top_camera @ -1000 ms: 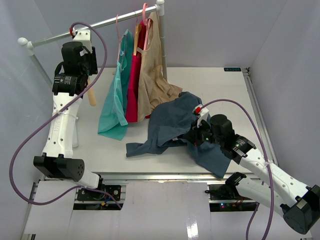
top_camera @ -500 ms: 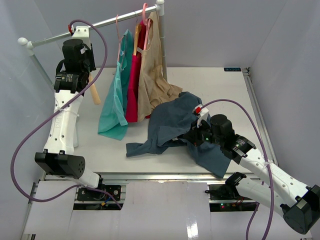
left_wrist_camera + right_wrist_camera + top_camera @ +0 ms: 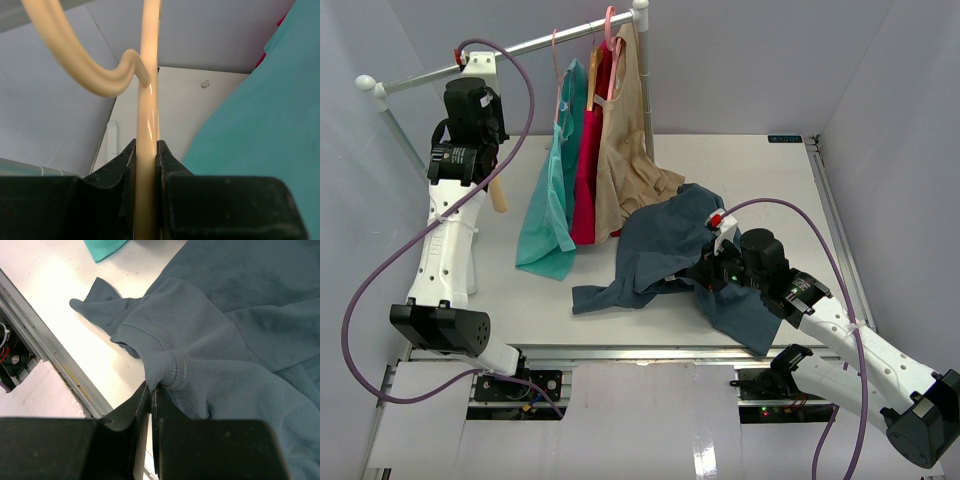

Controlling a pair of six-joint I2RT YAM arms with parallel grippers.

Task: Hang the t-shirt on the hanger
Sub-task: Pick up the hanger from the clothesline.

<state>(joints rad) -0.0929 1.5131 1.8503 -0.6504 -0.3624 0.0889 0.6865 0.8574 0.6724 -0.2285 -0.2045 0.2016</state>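
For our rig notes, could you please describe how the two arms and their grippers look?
Both the left arm and right arm have white links with black joint housings. A purple cable loops along each. The left gripper and right gripper have black fingers; a small red marker sits near the right one.

A white clothes rail (image 3: 520, 46) crosses the upper left of the overhead view, a knob on each end. Three garments hang from it side by side: a turquoise one (image 3: 550, 210) on the left, a red one (image 3: 588, 170) in the middle and a beige one (image 3: 625, 150) on the right, with a pink hanger hook (image 3: 610, 25) showing above them. Their hems reach the white table (image 3: 760, 180), where the beige one bunches. A small blue label (image 3: 785, 139) sits at the table's far right edge. Pale grey walls (image 3: 770, 60) close in behind.
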